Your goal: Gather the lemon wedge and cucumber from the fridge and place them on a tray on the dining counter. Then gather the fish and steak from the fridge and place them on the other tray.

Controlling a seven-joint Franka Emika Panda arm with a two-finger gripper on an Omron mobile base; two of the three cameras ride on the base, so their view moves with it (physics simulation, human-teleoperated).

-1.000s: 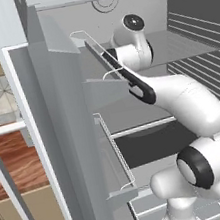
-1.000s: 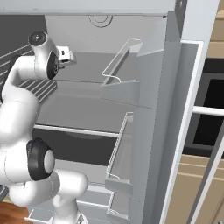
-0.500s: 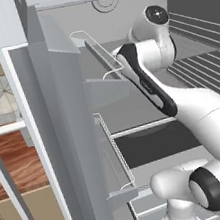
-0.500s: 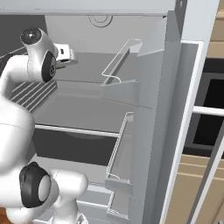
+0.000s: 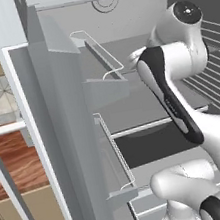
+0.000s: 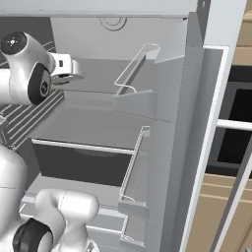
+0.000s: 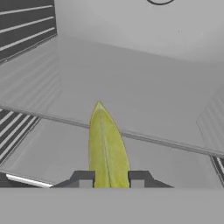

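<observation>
Since a second earlier we saw the arm draw back inside the fridge (image 6: 197, 98), the wrist staying about as high in both base views. One lemon wedge (image 7: 106, 148) sat pinched between the two fingertips of the gripper (image 7: 111, 179), its point extending toward 12 o'clock above a bare shelf (image 7: 144, 109).

You see the lemon wedge (image 7: 106, 148) cut off below between the fingertips (image 7: 83, 179); the fridge (image 6: 162, 128) runs past the top edge of both base views
</observation>
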